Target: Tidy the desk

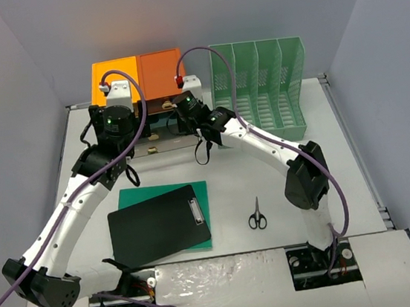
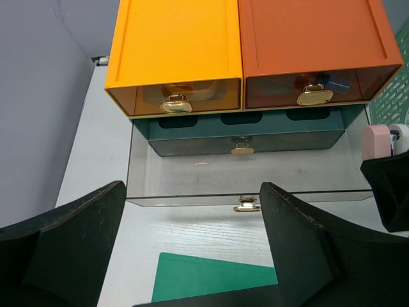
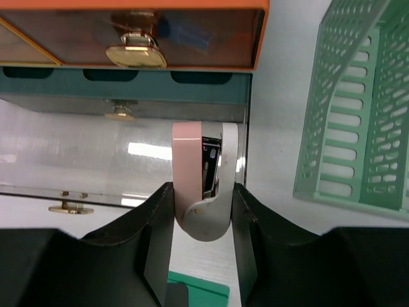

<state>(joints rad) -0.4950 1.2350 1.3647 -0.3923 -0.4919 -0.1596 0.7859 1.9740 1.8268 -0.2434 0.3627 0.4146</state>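
Note:
The white desk (image 1: 283,181) carries an orange-topped drawer unit (image 1: 139,75) at the back. Its clear bottom drawer (image 2: 243,173) is pulled out and looks empty. My right gripper (image 3: 202,195) is shut on a pink and white stapler (image 3: 201,173) and holds it upright over the right end of that open drawer (image 3: 77,157). The stapler also shows at the right edge of the left wrist view (image 2: 377,141). My left gripper (image 2: 192,198) is open and empty, just in front of the open drawer's brass handle (image 2: 246,204).
A green slotted file rack (image 1: 260,87) stands at the back right. A black clipboard (image 1: 157,223) lies on a green mat (image 1: 132,198) at the front middle. Black scissors (image 1: 257,214) lie to its right. Grey-lilac walls enclose the desk.

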